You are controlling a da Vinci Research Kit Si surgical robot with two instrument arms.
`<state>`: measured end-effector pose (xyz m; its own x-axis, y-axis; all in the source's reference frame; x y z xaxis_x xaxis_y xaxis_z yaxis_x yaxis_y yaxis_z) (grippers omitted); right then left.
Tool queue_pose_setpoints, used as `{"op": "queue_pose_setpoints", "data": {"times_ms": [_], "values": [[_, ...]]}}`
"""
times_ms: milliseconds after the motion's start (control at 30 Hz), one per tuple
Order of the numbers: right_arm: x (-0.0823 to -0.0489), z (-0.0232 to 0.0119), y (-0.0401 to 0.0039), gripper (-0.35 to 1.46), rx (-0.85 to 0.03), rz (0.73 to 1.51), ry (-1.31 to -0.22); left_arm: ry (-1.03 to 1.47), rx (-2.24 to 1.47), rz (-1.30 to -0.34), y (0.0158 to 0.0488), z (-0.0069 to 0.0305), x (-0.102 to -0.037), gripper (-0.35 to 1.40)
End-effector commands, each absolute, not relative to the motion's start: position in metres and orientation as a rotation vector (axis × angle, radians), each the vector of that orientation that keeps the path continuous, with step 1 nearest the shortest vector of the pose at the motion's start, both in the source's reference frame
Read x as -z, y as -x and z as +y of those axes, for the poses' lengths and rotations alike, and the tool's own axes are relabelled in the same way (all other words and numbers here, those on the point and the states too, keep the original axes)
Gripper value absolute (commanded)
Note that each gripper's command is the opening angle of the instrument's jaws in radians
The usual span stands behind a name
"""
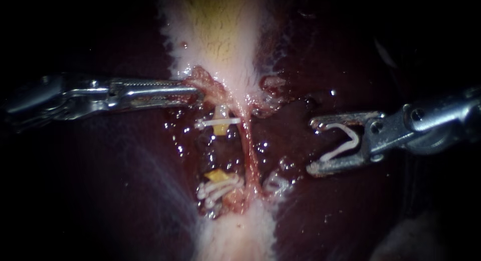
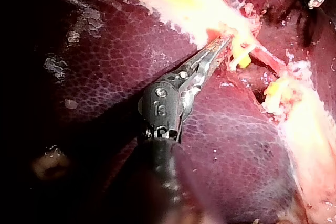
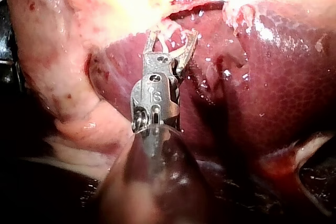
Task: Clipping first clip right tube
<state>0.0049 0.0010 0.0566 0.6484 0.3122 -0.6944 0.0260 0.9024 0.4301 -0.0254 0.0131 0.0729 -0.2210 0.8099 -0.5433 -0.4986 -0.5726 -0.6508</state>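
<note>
The right tube (image 1: 249, 146) runs as a thin pink strand from the gallbladder (image 1: 220, 35) down to the pale tissue below. It carries no clip. My right instrument (image 1: 311, 145) stands well to its right, apart from it, jaws spread wide on a white V-shaped clip (image 1: 354, 138) held between them. In the right wrist view, the same jaws (image 3: 172, 35) hover over liver short of the tubes. My left instrument (image 1: 196, 93) grips reddish tissue at the gallbladder's lower end, also seen in the left wrist view (image 2: 223, 43).
The left tube bears one white clip (image 1: 218, 123) high up and several white clips (image 1: 218, 188) lower down, with yellow bits beside them. Dark red liver (image 1: 125, 191) lies on both sides of the dissected groove.
</note>
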Motion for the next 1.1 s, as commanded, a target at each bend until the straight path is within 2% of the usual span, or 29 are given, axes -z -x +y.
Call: {"op": "queue_pose_setpoints", "data": {"times_ms": [33, 433, 667, 867, 1100], "values": [[-0.0566, 0.0011, -0.0049, 0.48, -0.168, 0.856, -0.428, 1.131, -1.906, -0.438, 0.0254, 0.0131, -0.0729, -0.35], [-0.0565, 0.0010, -0.0049, 0.49, -0.167, 0.853, -0.428, 1.134, -1.919, -0.470, 0.0227, 0.0144, -0.0685, -0.35], [-0.0565, 0.0010, -0.0049, 0.49, -0.167, 0.853, -0.428, 1.171, -1.896, -0.443, 0.0202, 0.0160, -0.0651, -0.35], [-0.0566, 0.0011, -0.0052, 0.48, -0.164, 0.854, -0.425, 1.174, -1.897, -0.438, 0.0196, 0.0161, -0.0648, -0.35], [-0.0582, 0.0005, -0.0077, 0.49, -0.260, 0.836, -0.478, 1.174, -1.897, -0.437, 0.0196, 0.0160, -0.0648, -0.35]]}}
